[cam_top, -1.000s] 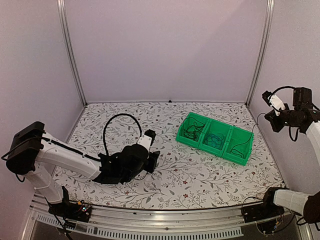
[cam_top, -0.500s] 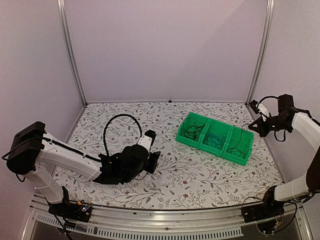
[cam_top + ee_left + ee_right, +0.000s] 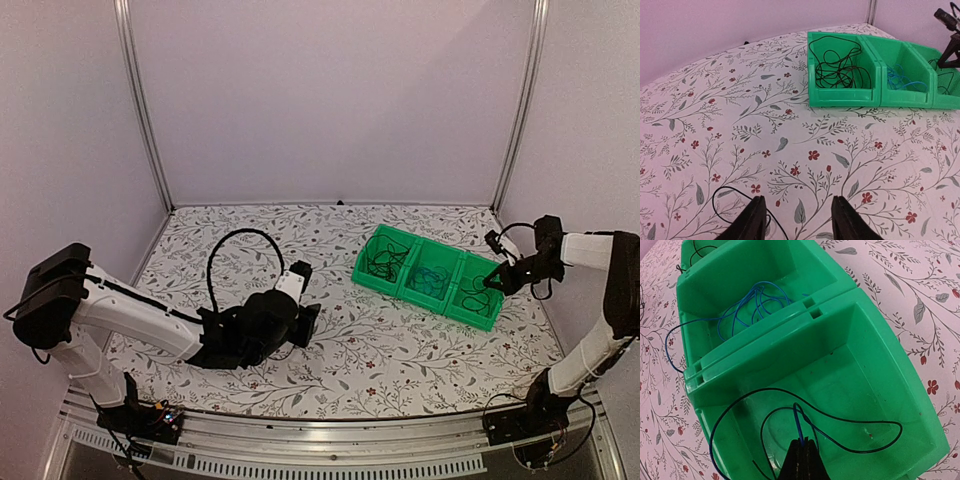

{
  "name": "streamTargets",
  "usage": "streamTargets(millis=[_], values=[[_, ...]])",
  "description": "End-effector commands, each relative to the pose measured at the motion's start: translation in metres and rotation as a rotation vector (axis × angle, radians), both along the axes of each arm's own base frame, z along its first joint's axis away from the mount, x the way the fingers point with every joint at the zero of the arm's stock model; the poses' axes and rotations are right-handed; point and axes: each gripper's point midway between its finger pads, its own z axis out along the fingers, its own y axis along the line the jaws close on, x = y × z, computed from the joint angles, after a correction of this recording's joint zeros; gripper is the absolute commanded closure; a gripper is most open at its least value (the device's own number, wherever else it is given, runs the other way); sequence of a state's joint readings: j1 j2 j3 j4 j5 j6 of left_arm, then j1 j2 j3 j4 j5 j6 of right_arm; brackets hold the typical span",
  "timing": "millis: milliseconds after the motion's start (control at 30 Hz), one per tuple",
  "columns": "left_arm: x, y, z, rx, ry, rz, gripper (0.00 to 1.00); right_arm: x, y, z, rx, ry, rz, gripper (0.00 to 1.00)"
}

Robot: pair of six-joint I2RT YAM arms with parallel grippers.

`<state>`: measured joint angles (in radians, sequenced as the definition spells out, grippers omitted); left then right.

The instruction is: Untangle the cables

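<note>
Right fingers (image 3: 801,454) are pinched together on a thin black cable (image 3: 840,416) in the green bin's (image 3: 770,347) end compartment, near the counter's (image 3: 700,115) right edge. Left fingers (image 3: 311,322) stand apart beside a stray cable loop (image 3: 715,197). A blue wire (image 3: 747,305) fills the middle compartment.

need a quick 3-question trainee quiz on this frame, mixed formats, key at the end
1. True or false: the left gripper is holding a cable.
2. Pick one: the right gripper is down in which compartment of the green bin? A) the one with the black tangle B) the middle one C) the end one farthest from the tangle
3. Fill in: the middle compartment holds a ___ cable.

Key: 1 false, its jaws stand open with nothing between them. 2 C, shut on a thin cable there. 3 blue.
</note>
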<state>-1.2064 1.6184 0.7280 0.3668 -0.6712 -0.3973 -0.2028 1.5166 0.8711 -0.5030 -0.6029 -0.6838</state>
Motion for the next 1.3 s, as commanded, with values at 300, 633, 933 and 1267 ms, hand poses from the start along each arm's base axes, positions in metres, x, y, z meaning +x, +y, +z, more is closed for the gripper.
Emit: streamTargets(millis=[300, 633, 933, 1267], values=[[0.008, 0.033, 0.013, -0.004, 0.109, 0.157, 0.49, 0.006, -0.010, 0.018, -0.174, -0.062, -0.033, 0.78], [0.013, 0.074, 0.004, -0.054, 0.215, 0.209, 0.47, -0.005, -0.014, 0.080, -0.250, -0.165, -0.021, 0.53], [0.015, 0.066, -0.002, -0.040, 0.247, 0.195, 0.47, 0.002, -0.005, 0.061, -0.193, -0.098, 0.003, 0.52], [0.022, 0.085, -0.026, -0.071, 0.365, 0.245, 0.52, -0.017, 0.085, 0.136, 0.147, -0.319, 0.218, 0.54]])
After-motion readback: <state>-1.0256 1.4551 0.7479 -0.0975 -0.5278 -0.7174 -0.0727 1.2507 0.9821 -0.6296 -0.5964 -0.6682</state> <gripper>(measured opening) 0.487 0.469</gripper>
